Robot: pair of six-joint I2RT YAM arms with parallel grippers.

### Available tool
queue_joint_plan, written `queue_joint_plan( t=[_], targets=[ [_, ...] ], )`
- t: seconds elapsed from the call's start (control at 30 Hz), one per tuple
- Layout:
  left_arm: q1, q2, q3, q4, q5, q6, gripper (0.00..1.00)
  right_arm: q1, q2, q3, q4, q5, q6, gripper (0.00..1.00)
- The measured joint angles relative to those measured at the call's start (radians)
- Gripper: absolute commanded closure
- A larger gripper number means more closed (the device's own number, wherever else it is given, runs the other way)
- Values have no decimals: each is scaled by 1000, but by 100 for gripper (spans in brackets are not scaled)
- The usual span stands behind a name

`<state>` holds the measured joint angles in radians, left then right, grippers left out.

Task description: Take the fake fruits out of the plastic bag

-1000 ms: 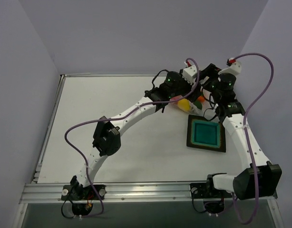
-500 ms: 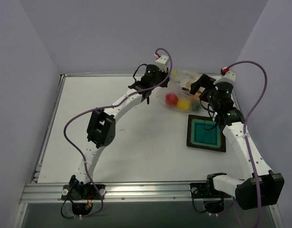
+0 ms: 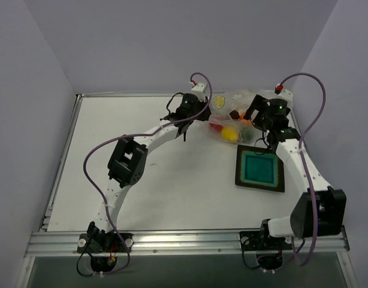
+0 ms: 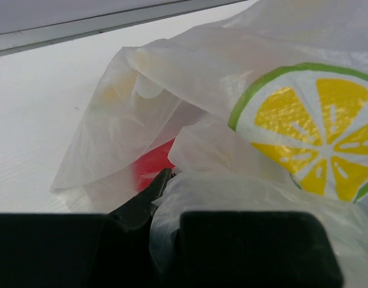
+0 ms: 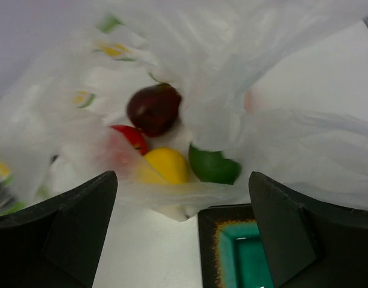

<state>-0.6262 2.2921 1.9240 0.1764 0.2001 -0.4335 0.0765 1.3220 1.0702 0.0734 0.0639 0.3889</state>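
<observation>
The plastic bag lies wrinkled at the back of the table between both grippers. It is whitish film with a lemon-slice print. Through the film show the fake fruits: a dark red one, a red one, a yellow one and a green one. My left gripper is shut on a fold of the plastic bag at its left edge, with the red fruit just beyond the fingertip. My right gripper stands open well above the table, facing the bag's near side, nothing between its fingers.
A dark square tray with a teal inside sits just in front of the bag, its corner under my right gripper. The table's back rail runs close behind the bag.
My left gripper has moved down and to the left and shut on the bag's film. My right gripper has opened wider and come down lower.
</observation>
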Motion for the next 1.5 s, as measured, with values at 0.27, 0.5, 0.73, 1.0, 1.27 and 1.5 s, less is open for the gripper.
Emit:
queue_joint_plan(
  t=[0.27,0.5,0.73,1.0,1.27,1.5],
  targets=[
    [-1,-53,-152,92,18,-77,98,-144,341,113,7,-6,-20,15],
    [-1,-47,-142,103,46,-113,98,-203,553,242,100,-113,0,95],
    [-1,-18,-38,43,78,-114,98,-206,556,300,126,-100,19,100],
    [-1,-109,-203,122,110,-212,98,-211,420,272,178,-18,28,100],
    [-16,-111,-373,203,134,-313,97,-247,622,257,175,-48,69,95],
    [-40,-111,-433,272,135,-352,98,-248,558,245,146,-40,67,19]
  ],
)
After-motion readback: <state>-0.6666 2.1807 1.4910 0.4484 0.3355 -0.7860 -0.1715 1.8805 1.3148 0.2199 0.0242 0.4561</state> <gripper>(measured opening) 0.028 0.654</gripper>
